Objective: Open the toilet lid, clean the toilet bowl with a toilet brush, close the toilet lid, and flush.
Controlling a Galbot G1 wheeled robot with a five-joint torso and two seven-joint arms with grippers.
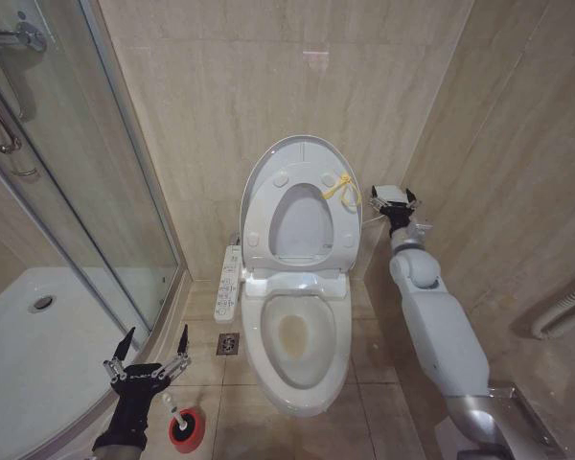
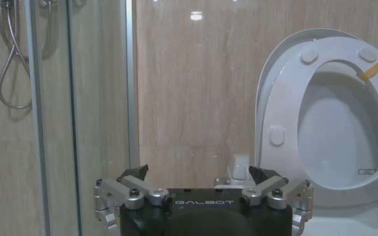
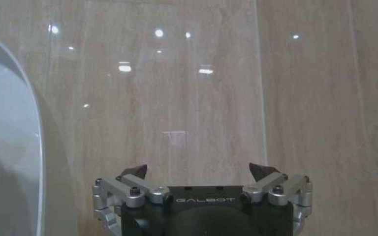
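left tool (image 1: 154, 346) apart above toilet brush (image 1: 185, 427) | right tool (image 1: 394, 195) apart beside raised toilet lid (image 1: 297, 153)

1. Right gripper (image 3: 199, 170) with dark fingertips (image 3: 134, 171) spread wide apart, nothing held between them; silver knuckles and a black body lettered GALBOT.
2. Facing a beige tiled wall (image 3: 175, 88), glossy, dotted with small light reflections, crossed by a vertical tile seam.
3. Curved white edge of the toilet lid (image 3: 8, 147) upright against that wall, apart from the gripper.
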